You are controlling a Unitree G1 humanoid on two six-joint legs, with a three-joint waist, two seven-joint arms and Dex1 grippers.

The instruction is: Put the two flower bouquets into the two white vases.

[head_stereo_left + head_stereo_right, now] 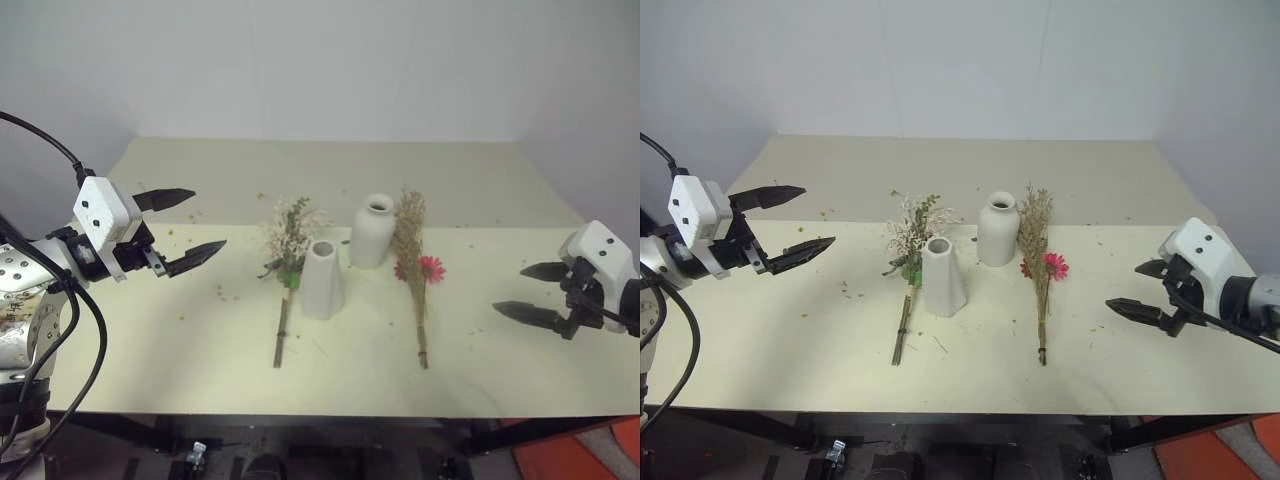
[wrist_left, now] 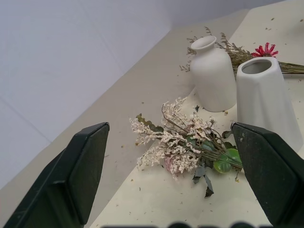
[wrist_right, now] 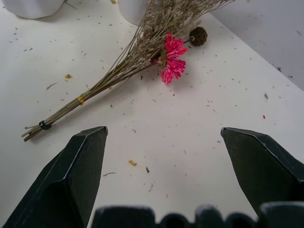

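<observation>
Both white vases stand empty mid-tabletop: the tapered vase [image 1: 322, 279] nearer the front edge, the round vase [image 1: 372, 231] just behind it toward the right. The cream-and-rose bouquet [image 1: 288, 262] lies flat, touching the tapered vase's left side, which hides part of it. The dry bouquet with magenta daisies [image 1: 414, 262] lies flat just right of the round vase. Flower crumbs dot the pale yellow tabletop [image 1: 150, 330], and white walls rise behind. The left gripper [image 1: 178, 229] and the right gripper [image 1: 533, 292] hover over opposite side edges, fingers spread, empty.

Both white vases, the squat one [image 1: 372, 232] and the tapered one [image 1: 322, 280], look matt ceramic. The tan bouquet [image 1: 413, 262] looks dry, brittle. The tabletop [image 1: 180, 330] is smooth, matt cream.
</observation>
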